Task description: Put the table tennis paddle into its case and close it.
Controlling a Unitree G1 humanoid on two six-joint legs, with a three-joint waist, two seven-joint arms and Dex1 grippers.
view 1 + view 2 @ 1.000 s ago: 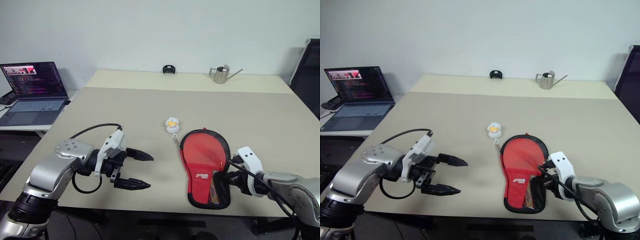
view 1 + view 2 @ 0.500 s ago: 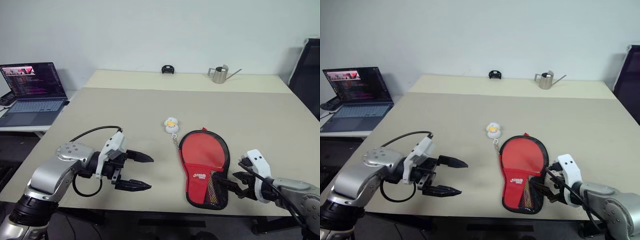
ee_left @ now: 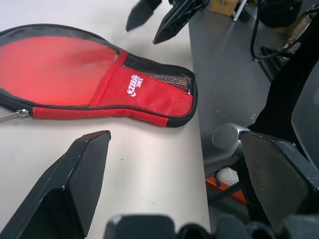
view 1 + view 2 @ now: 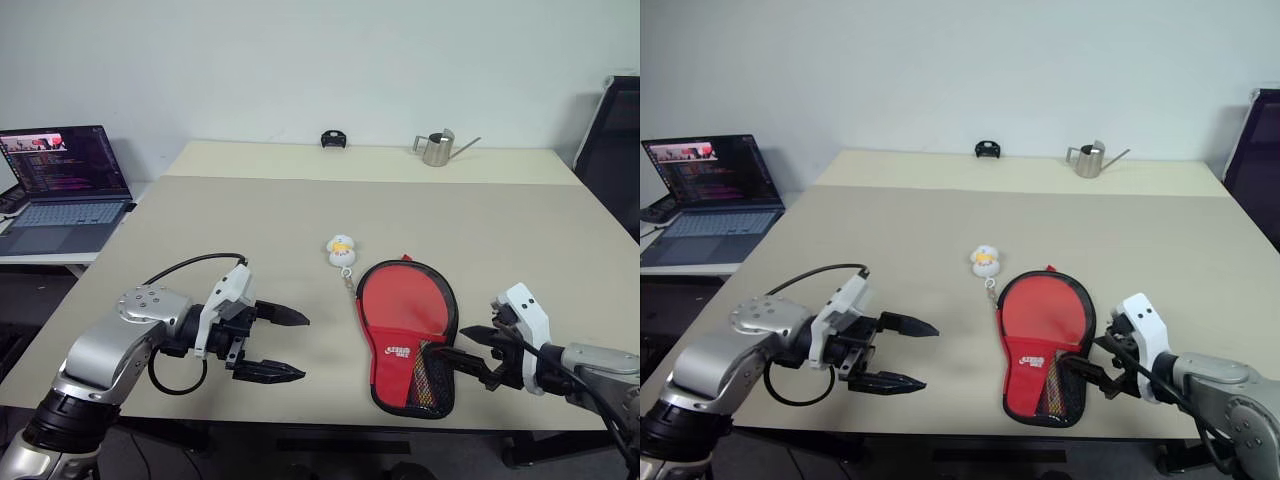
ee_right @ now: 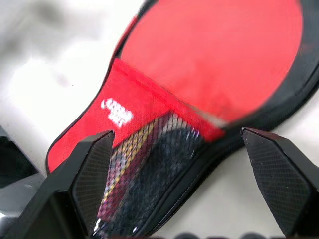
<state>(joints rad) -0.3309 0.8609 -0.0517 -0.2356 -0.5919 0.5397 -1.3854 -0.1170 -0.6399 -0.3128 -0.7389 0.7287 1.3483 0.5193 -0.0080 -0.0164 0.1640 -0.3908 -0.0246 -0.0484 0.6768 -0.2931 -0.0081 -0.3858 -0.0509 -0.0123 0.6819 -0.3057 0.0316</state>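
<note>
The red case (image 4: 405,318) lies flat near the table's front edge, round end away from me and black mesh pocket (image 5: 149,169) toward me. Its halves lie together. A short chain joins it to the white-yellow charm (image 4: 341,250). Striped colours show through the mesh, and I cannot make out the table tennis paddle itself. My right gripper (image 4: 465,348) hangs open just right of the mesh pocket, slightly above the table, touching nothing. My left gripper (image 4: 305,347) stands open to the left of the case, well apart from it and empty.
A laptop (image 4: 65,185) sits on a lower side table at the left. A small metal watering can (image 4: 436,148) and a small black object (image 4: 332,139) stand at the table's far edge. A black chair (image 4: 615,140) is at the far right.
My right gripper has opened, let go of the case's handle end, and drawn back up and to the right. The left gripper has stayed put.
</note>
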